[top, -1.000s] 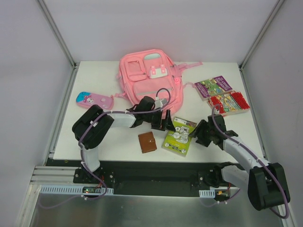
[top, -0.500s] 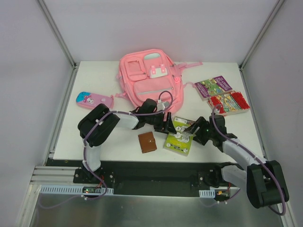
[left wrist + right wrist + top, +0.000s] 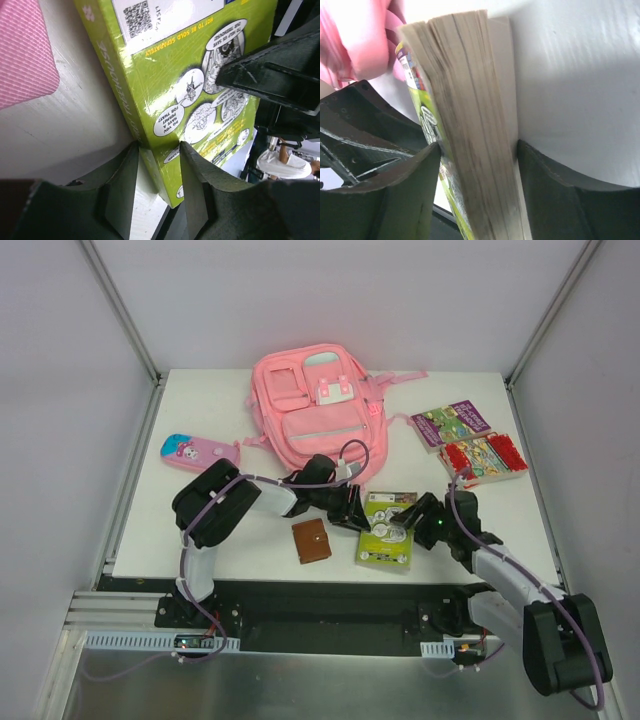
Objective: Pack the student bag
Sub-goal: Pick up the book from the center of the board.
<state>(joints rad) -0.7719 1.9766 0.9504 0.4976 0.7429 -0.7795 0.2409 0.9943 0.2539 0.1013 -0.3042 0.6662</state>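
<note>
The pink student bag (image 3: 315, 410) lies flat at the back middle of the table; its fabric shows as bag cloth (image 3: 22, 50) and bag cloth (image 3: 360, 40). In front of it a green book (image 3: 390, 540) lies between both grippers. My left gripper (image 3: 358, 515) holds the book's left corner: in the left wrist view the left gripper (image 3: 159, 150) is shut on the green book (image 3: 190, 75) at its spine. My right gripper (image 3: 405, 520) comes from the right: in the right wrist view the right gripper (image 3: 477, 155) is closing around the book's page edge (image 3: 465, 100).
A brown wallet (image 3: 311, 540) lies just left of the book, near the table's front edge. A pink cartoon pencil case (image 3: 199, 451) sits at the left. Two more books, a purple book (image 3: 452, 424) and a red book (image 3: 484, 458), lie at the right.
My left gripper moved right to the green book and shut on its corner. My right gripper moved left and is closing on the page edge. The book shifted slightly toward the front.
</note>
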